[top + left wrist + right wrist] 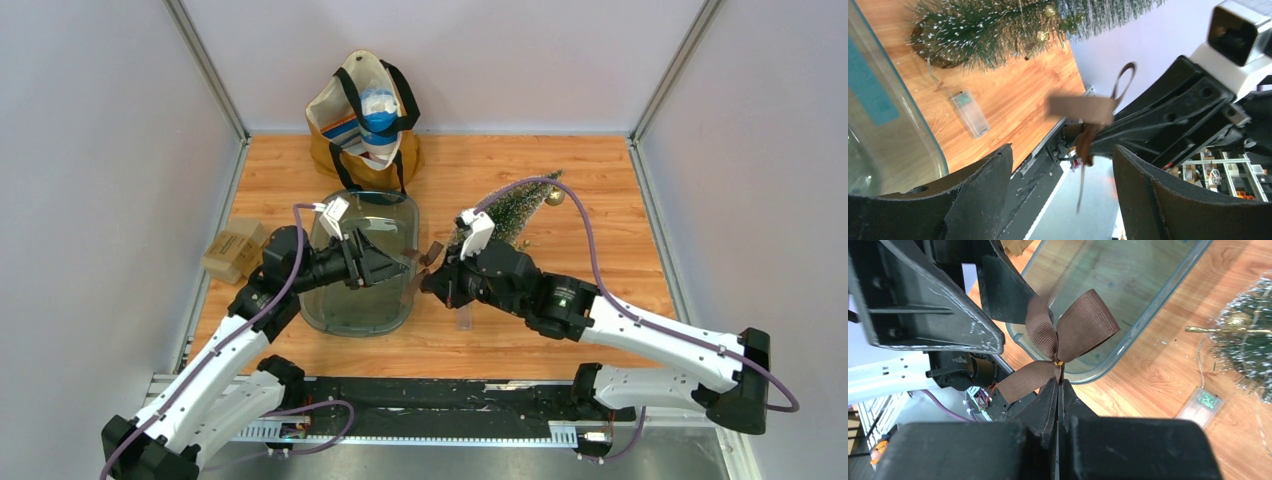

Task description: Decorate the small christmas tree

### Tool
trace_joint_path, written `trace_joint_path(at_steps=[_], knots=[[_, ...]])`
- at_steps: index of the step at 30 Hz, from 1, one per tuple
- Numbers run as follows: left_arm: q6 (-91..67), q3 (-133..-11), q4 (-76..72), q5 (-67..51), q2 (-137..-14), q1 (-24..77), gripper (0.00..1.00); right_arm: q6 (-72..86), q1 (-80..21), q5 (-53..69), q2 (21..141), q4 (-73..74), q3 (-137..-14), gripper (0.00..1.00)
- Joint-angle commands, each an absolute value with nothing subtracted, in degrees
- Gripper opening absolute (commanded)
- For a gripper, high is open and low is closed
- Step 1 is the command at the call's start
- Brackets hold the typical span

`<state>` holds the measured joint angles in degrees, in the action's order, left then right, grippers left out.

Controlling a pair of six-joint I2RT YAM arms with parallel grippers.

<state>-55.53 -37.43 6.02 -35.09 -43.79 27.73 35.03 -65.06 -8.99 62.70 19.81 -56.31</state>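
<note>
One brown bow [1068, 335] is pinched in the right gripper [1058, 382] — the left gripper [1062, 152] faces it, spread wide. The tree [515, 210] lies upper right in the top view

Left arm [215, 355] and right arm [650, 330] both stretched toward the middle, left tool [400, 266] spread wide, right tool [1058, 385] clamped tight on a brown bow [1070, 332].

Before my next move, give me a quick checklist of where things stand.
1. Right gripper shut on the brown bow: ok.
2. Left gripper open and facing the bow: ok.
3. Bow clear of the left fingers: cannot tell, one loop looks very close.
4. Small christmas tree upright for decorating: not ok, it lies on its side.
</note>
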Motion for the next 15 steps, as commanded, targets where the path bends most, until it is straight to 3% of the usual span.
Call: trace_joint_path(at_steps=[1, 9, 15], knots=[[-52.9, -36.7, 8.1, -35.2, -42.9, 27.9, 0.80, 36.4, -65.0, -14.1, 57.9, 16.7, -55.4, 0.00], [-60.2, -34.1, -9.2, -38.5, -42.9, 27.9, 0.81, 36.3, -64.9, -10.5, 60.1, 16.6, -56.0, 0.00], [-61.9, -34.6, -12.9, -39.7, -44.0, 27.9, 0.81, 35.9, -64.9, -6.2, 63.6, 16.8, -58.1, 0.01]])
